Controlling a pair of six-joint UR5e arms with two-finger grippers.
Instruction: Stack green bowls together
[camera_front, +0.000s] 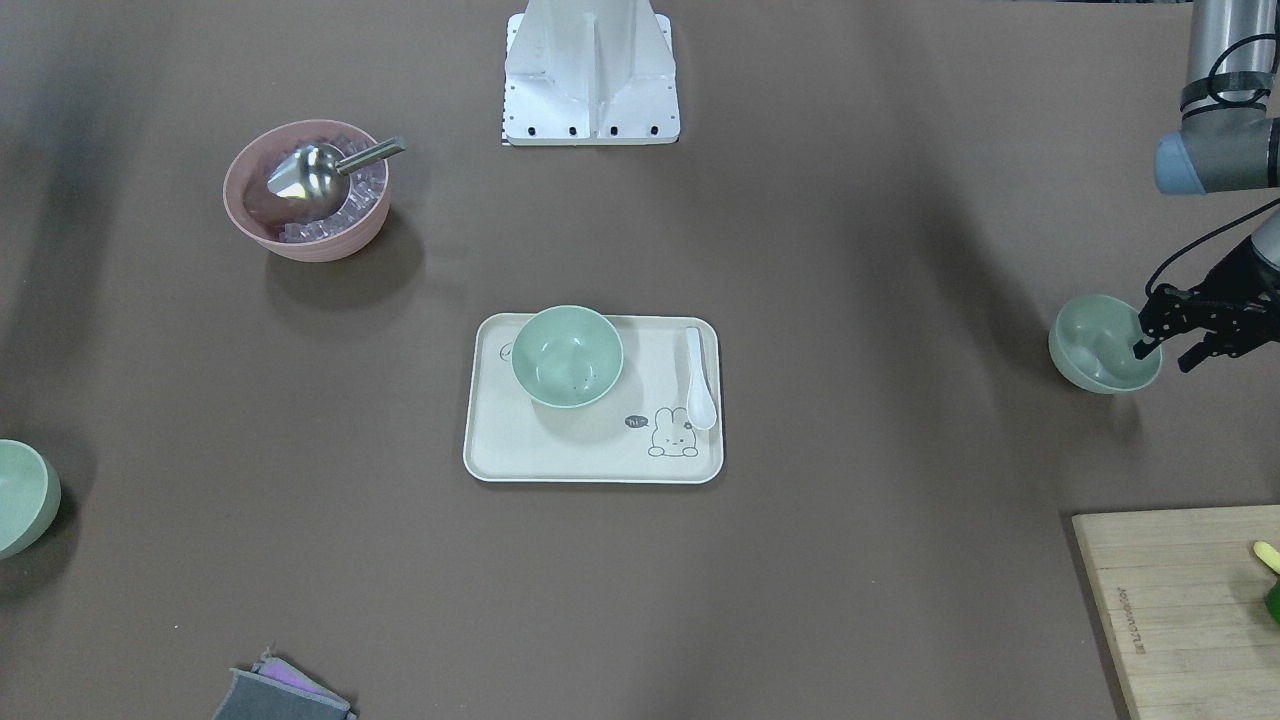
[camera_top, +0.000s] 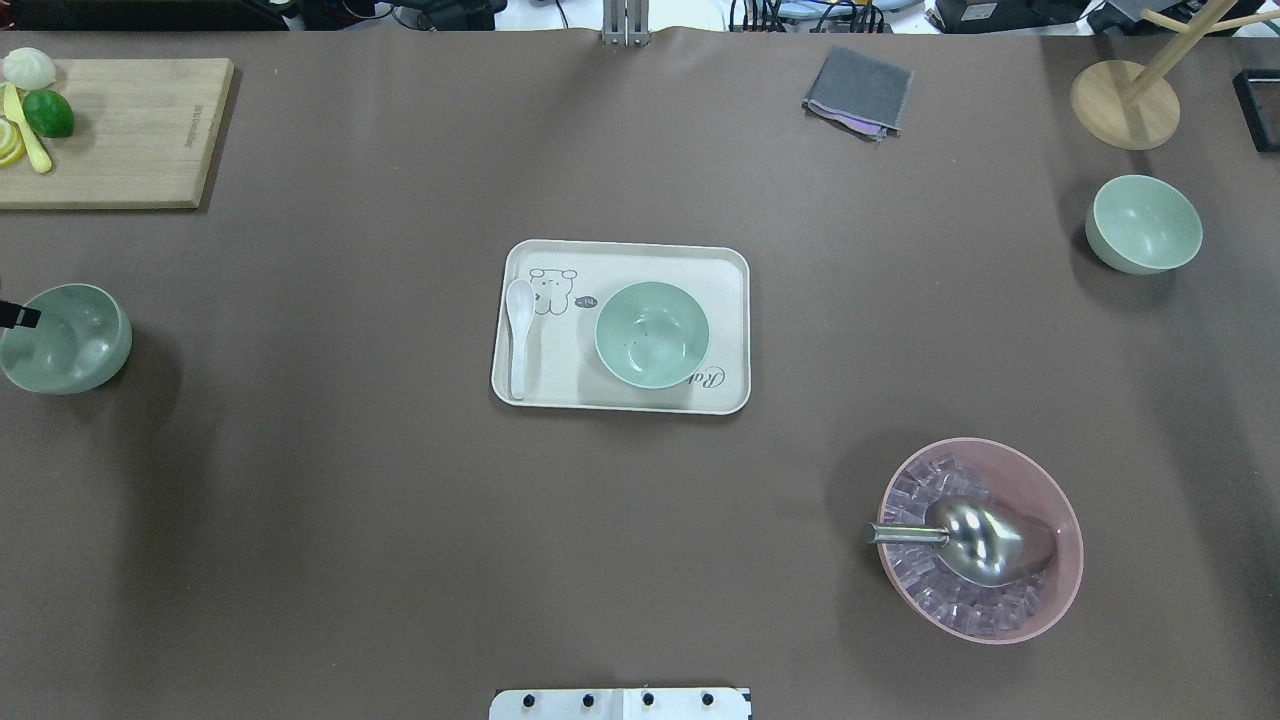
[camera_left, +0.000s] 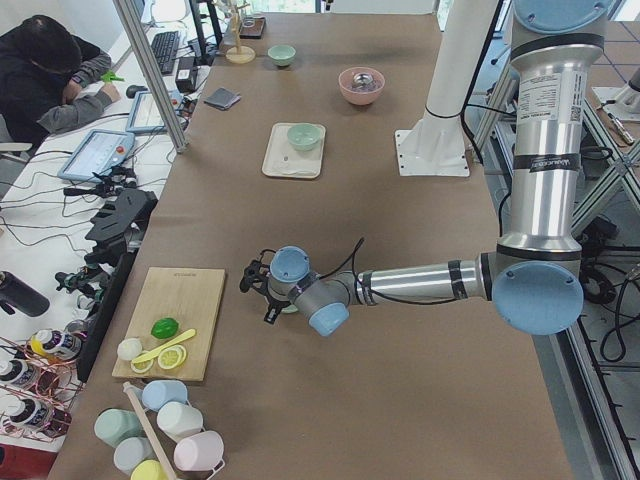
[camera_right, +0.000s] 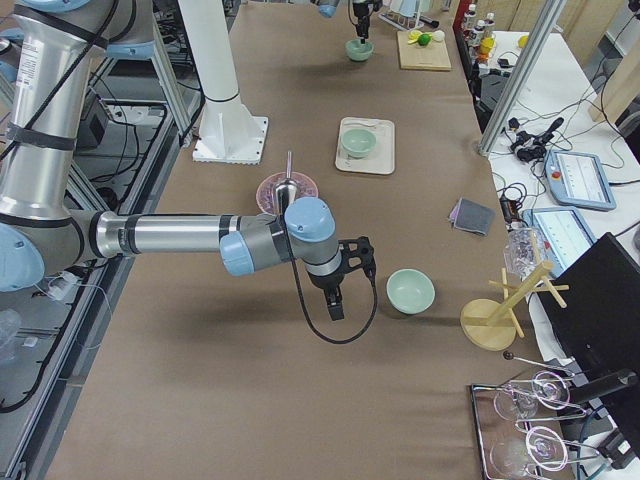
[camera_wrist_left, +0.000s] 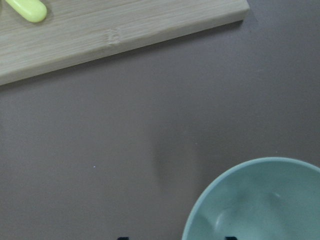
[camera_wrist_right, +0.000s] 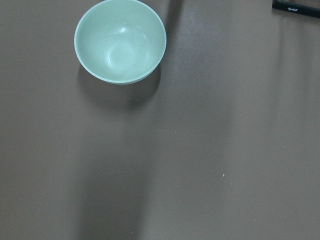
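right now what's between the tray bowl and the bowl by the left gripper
Overhead view: only the white spoon on the tray, then bare brown table.

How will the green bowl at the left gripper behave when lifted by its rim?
The green bowl looks smooth, thin plastic: probably light and stiff. Held at one rim edge by the left gripper, it may tilt or slip. Its rounded base could rock if nudged.

A robot lab: big robot arms (camera_left: 540, 150) at a long table (camera_left: 400, 400), a person (camera_left: 45, 60) by screens (camera_left: 100, 152) and wires (camera_left: 40, 190).
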